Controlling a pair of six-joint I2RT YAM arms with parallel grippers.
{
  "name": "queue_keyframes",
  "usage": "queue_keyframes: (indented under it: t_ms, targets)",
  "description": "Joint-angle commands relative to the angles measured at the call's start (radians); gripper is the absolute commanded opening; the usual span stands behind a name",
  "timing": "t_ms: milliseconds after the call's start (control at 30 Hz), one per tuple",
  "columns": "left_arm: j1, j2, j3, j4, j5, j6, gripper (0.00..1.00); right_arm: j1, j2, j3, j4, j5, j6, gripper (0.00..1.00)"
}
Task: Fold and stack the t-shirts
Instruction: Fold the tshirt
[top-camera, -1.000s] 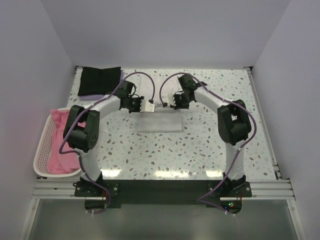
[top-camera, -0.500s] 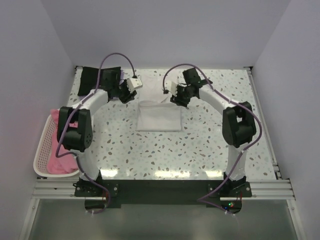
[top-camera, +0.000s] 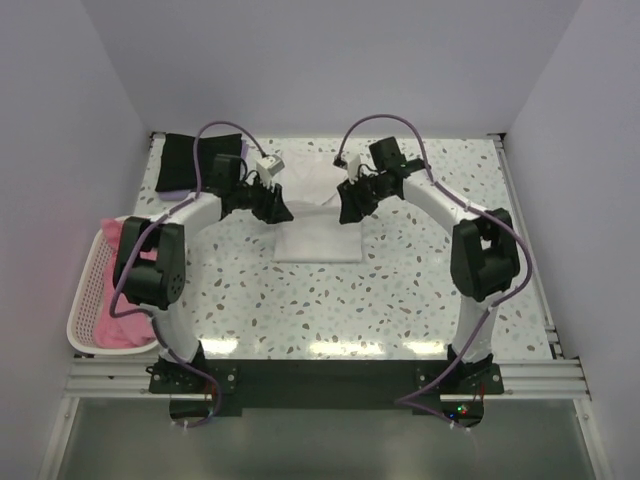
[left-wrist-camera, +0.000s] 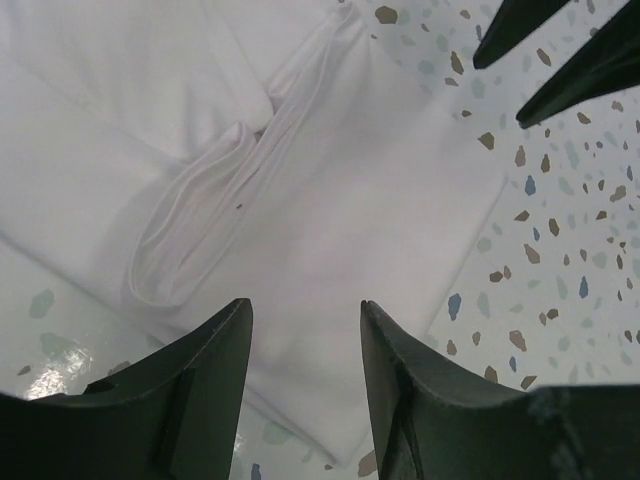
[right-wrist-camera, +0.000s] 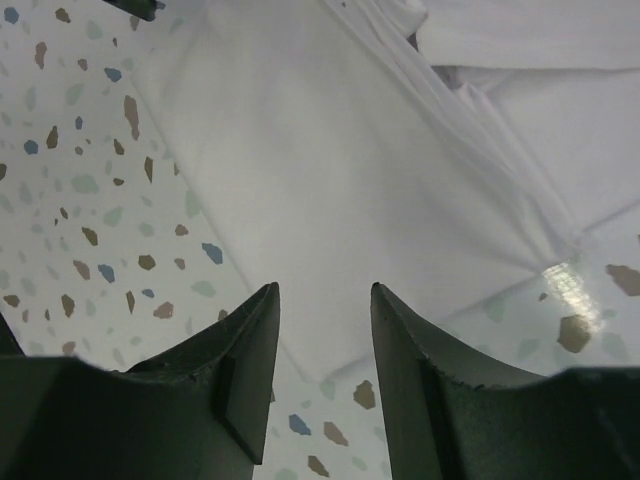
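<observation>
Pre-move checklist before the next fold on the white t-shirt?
1. Left gripper open, empty: ok.
2. Right gripper open, empty: ok.
3. Both over the white cotton t-shirt, at its middle: ok.
4. Shirt lying smooth: not ok, a bunched ridge shows in the left wrist view.
5. Fingertips touching cloth: no.
6. Folded black t-shirt at the far left corner, apart from the white one: ok.

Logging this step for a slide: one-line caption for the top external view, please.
Open left gripper and open right gripper hover over the partly folded white t-shirt; black t-shirt lies back-left.
</observation>
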Motion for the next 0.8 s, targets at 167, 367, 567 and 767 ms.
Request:
queue_keyframes:
  t_ms: [167,367,567,767]
  targets:
    - [0.008,0.225,0.146,0.026,-0.044,-0.128,0.47,0.007,0.127,-0.038,0.045,-0.044,0.152,0.42]
    - [0.042,0.283,0.156,0.007,-0.147,-0.153,0.45,0.004,0.209,-0.032,0.033,0.013,0.123,0.39]
    - [0.08,0.181,0.094,0.059,-0.012,-0.125,0.51,0.002,0.19,-0.052,0.019,0.005,0.112,0.36]
    - [0.054,0.007,-0.031,0.124,0.157,-0.166,0.52,0.005,0.059,-0.065,0.031,-0.113,0.189,0.36]
